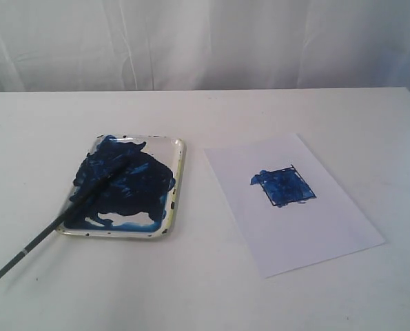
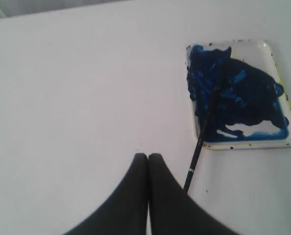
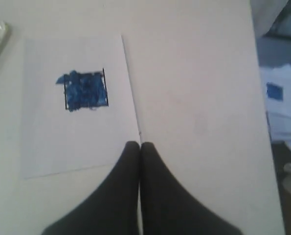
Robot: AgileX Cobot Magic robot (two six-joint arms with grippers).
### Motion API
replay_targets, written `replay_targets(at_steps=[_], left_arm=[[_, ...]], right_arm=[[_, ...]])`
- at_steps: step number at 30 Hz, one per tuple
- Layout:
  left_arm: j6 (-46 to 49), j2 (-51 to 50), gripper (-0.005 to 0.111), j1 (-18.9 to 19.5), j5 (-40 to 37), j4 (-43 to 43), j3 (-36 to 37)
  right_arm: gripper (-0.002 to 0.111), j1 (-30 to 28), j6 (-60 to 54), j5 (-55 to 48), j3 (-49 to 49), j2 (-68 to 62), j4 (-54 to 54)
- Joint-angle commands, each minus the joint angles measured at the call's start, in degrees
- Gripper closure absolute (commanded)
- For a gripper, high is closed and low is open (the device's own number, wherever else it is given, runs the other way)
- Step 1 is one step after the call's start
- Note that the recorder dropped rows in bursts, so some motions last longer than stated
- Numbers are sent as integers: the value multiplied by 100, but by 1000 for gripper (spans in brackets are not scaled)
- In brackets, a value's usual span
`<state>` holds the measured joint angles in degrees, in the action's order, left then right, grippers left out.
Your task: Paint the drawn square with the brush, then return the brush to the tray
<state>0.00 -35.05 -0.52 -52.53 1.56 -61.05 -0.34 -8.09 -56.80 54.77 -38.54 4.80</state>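
Brush on tray; drawn square painted blue.
Clenched empty: left pincer beside brush handle, right pincer by paper.

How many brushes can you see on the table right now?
1. The brush lies bristle end in the tray, handle sticking out over its rim onto the table. No other shows in any view.

Left gripper closed tight and empty above the white table, brush near it, tip resting in the blue-smeared tray, handle overhanging the rim.
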Motion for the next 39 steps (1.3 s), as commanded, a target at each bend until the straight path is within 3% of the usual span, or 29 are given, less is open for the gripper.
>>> replay_targets(at_steps=[1, 13, 19, 24, 29, 34, 39], left_arm=[[-121, 959, 107, -29, -233, 90, 43], [-271, 3263, 107, -29, -515, 375, 52], [-660, 3505, 107, -29, -730, 969, 130], [-779, 3505, 107, -29, -149, 993, 729], [-979, 3505, 107, -29, 1023, 982, 1754], [-1457, 3505, 107, -29, 2670, 1038, 2902], [-1570, 3505, 107, -29, 3421, 971, 3844]], right_arm=[[108, -30, -59, -71, -24, 1231, -41], [108, -30, -59, -346, -24, 3790, -54], [108, -20, -68, -515, -96, 3854, -63], [108, -20, -82, 134, -514, 3854, -195], [108, -20, -82, 1064, -1276, 3854, -206], [108, -20, -82, 2594, -2303, 3854, -365], [108, -20, -82, 4336, -3455, 3854, -421]])
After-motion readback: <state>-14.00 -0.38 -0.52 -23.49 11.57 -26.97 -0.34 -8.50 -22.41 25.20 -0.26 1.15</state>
